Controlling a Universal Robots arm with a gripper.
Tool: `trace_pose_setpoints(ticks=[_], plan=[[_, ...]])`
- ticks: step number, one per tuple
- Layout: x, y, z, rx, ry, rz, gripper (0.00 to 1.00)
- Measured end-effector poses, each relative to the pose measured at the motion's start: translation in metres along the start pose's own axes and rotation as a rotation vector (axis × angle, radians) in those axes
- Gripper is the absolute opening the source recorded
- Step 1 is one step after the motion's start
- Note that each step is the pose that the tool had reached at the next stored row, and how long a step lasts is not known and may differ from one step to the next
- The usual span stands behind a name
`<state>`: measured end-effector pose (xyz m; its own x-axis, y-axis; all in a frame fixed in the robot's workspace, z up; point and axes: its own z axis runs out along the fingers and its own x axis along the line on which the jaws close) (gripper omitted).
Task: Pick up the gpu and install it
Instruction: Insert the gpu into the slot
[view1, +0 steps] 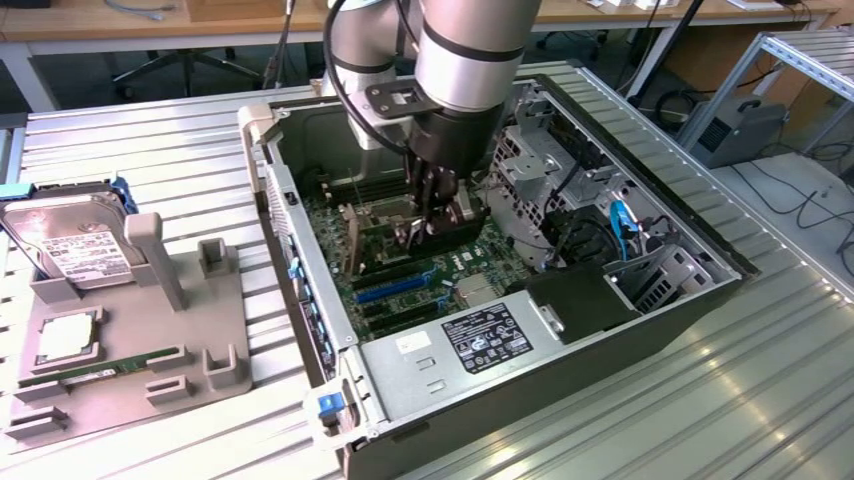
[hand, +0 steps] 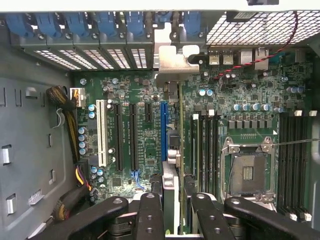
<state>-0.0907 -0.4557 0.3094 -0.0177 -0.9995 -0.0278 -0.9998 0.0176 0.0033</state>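
Your pincer (hand: 172, 212) is down inside the open computer case (view1: 667, 300), its fingers closed on the gpu (hand: 172, 150). The card stands on edge above the motherboard (hand: 135, 130), just beside the blue slot (hand: 163, 130). Its silver bracket (hand: 172, 62) points toward the back wall.

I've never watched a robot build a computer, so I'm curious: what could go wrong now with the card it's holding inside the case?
1. The gripper holds the gpu edge-on, close beside the blue slot. If it comes down slightly off line, the card's edge might press on the motherboard instead of seating.
2. The card's metal bracket sits near the blue rear latches and could catch there.
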Motion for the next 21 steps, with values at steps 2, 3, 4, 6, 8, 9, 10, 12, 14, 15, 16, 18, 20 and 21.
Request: trace_pose_setpoints(ticks=[2,3,4,6,8,9,10,12,14,15,16,18,20,21], plan=[[0.0007,0.0,0.0001,0.0,0.0,0.0,0.27],[0.0011,0.0,0.0001,-0.0001,0.0001,0.0,0.27],[0.0015,0.0,0.0002,0.0,0.0,0.0,0.27],[0.0027,-0.0001,0.0004,0.0,0.0,0.0,0.27],[0.0038,-0.0001,0.0005,0.0,0.0001,0.0,0.27],[0.0041,-0.0001,0.0006,0.0,0.0,0.0,0.27],[0.0045,-0.0001,0.0007,0.0,0.0,0.0,0.27],[0.0052,-0.0001,0.0008,0.0,0.0001,0.0,0.27],[0.0062,-0.0001,0.0009,-0.0001,0.0001,0.0,0.27],[0.0066,-0.0001,0.001,0.0,0.0001,0.0,0.27],[0.007,-0.0001,0.0011,0.0,0.0001,0.0,0.27],[0.0081,-0.0002,0.0012,-0.0001,0.0001,0.0,0.27],[0.0088,-0.0002,0.0014,0.0,0.0,0.0,0.27],[0.0091,-0.0002,0.0014,0.0,0.0001,0.0,0.27]])
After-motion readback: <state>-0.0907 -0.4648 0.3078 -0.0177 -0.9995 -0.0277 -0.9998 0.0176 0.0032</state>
